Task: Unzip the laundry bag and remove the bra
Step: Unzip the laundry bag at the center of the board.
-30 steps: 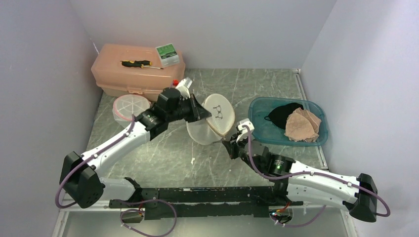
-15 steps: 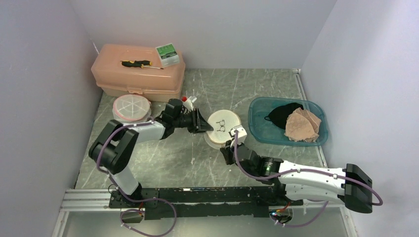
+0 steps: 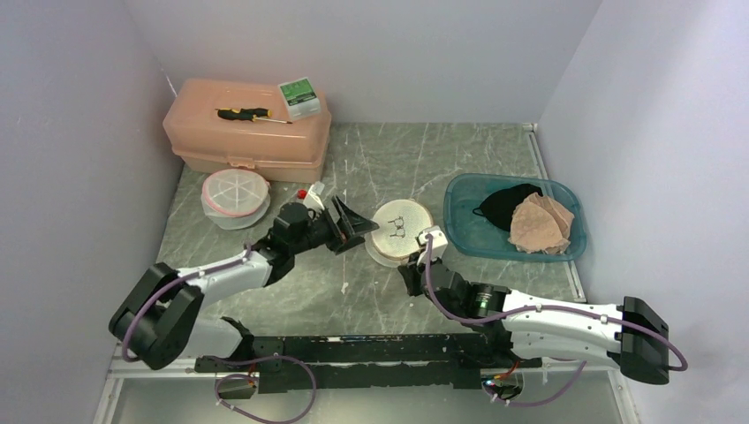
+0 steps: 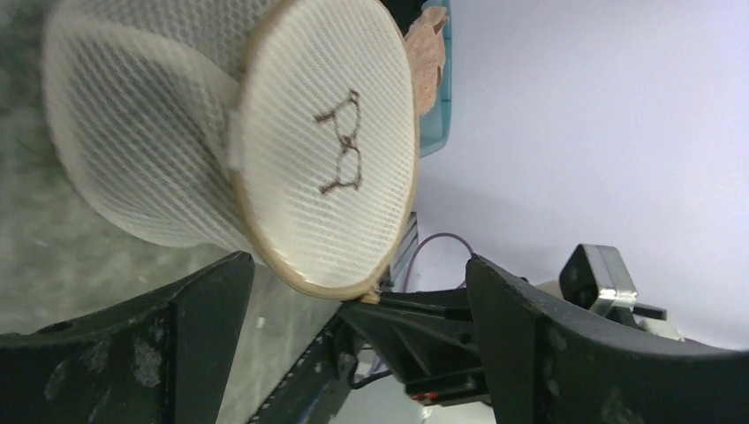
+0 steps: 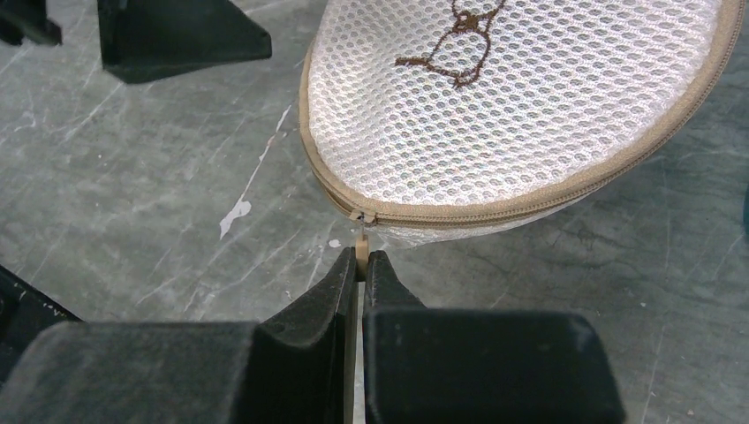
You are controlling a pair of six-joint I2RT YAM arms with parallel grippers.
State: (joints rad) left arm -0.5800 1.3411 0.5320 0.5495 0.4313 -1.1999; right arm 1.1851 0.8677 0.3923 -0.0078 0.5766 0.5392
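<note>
The laundry bag point(image 3: 399, 230) is a round white mesh pouch with a tan zipper rim, lying on the marble table mid-scene. Its embroidered face shows in the left wrist view point(image 4: 265, 150) and the right wrist view point(image 5: 521, 106). My right gripper point(image 3: 409, 265) point(image 5: 360, 256) sits at the bag's near edge, shut on the small tan zipper pull point(image 5: 360, 250), and the zipper looks closed. Just left of the bag, my left gripper point(image 3: 356, 228) point(image 4: 358, 269) stands wide open, holding nothing. The bra is hidden; the mesh does not reveal what is inside.
A blue tub point(image 3: 466, 231) right of the bag holds a black garment point(image 3: 503, 203) and beige garments point(image 3: 540, 223). A pink toolbox point(image 3: 247, 141) with a screwdriver point(image 3: 252, 114) stands back left. A round lidded container point(image 3: 234, 196) sits before it. Walls close in on both sides.
My left gripper let go of the bag, opened wide and moved lower. The bag dropped from raised to lying flat. The right gripper kept its hold on the pull.
</note>
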